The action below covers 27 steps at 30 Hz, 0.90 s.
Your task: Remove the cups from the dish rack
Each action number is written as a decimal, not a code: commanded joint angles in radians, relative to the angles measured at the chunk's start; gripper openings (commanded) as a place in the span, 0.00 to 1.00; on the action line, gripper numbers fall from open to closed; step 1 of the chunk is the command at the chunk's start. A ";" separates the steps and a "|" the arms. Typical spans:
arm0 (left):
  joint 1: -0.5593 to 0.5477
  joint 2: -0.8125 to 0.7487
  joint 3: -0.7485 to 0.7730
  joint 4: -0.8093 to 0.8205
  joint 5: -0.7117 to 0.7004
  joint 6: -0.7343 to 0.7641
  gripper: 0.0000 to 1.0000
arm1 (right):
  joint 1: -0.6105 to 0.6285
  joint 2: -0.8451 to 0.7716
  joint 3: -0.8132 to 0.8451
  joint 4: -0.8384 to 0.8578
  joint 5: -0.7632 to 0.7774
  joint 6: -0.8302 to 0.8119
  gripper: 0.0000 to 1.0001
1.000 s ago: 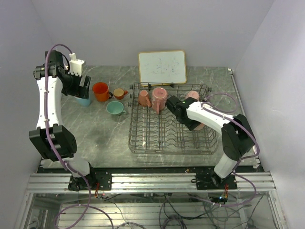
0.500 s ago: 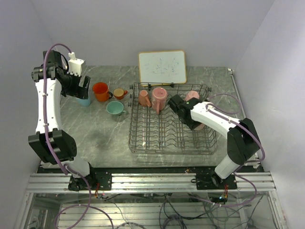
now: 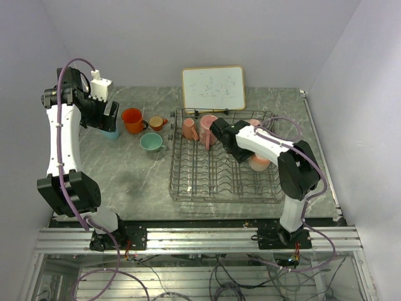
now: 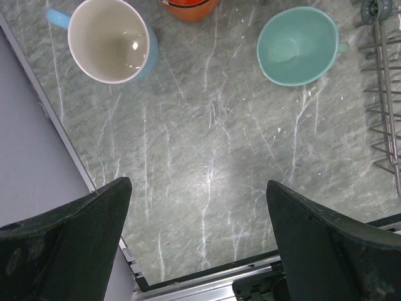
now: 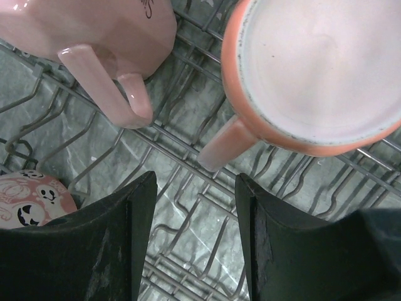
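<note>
The dark wire dish rack (image 3: 207,179) sits right of centre. It holds pink mugs (image 3: 208,128) at its back and a peach mug (image 3: 259,163). My right gripper (image 3: 224,139) is open low over the rack. In the right wrist view the gripper (image 5: 195,232) is empty, just below the handle of the peach mug (image 5: 319,75), with a pink mug (image 5: 94,31) upper left. My left gripper (image 3: 110,116) is open and empty above the light blue mug (image 4: 113,41). The orange mug (image 3: 131,119), the small orange mug (image 3: 156,122) and the mint green mug (image 4: 297,45) stand on the table.
A white framed board (image 3: 213,88) leans on the back wall behind the rack. A pink mug with ghost faces (image 5: 31,197) lies left of my right fingers. The rack's left edge (image 4: 385,94) shows in the left wrist view. The table's left edge and wall are close.
My right gripper has moved left and toward the back of the rack, nearer the pink mugs. My left gripper has stayed over the light blue mug.
</note>
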 commanded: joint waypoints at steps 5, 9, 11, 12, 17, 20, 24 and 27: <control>0.001 -0.020 -0.020 -0.004 0.007 0.033 1.00 | -0.008 0.009 0.017 -0.012 0.103 0.004 0.53; 0.002 -0.021 -0.030 -0.002 0.010 0.036 1.00 | -0.026 0.028 0.020 0.000 0.088 -0.001 0.53; 0.002 -0.021 -0.029 -0.004 0.009 0.039 1.00 | -0.037 0.047 0.035 -0.011 0.078 0.001 0.53; 0.001 -0.021 -0.027 -0.006 0.007 0.042 1.00 | -0.042 0.053 0.040 -0.016 0.074 0.002 0.53; 0.001 -0.020 -0.012 -0.016 0.004 0.053 1.00 | -0.060 0.051 0.023 0.015 0.051 0.004 0.52; 0.002 -0.020 -0.015 -0.014 0.003 0.056 1.00 | -0.061 0.053 0.022 0.024 0.049 -0.001 0.50; 0.001 -0.023 -0.026 -0.009 0.001 0.059 1.00 | -0.062 0.061 0.025 0.018 0.044 -0.014 0.33; 0.001 -0.023 -0.027 -0.010 0.004 0.063 1.00 | -0.061 0.053 0.014 0.017 0.042 -0.016 0.24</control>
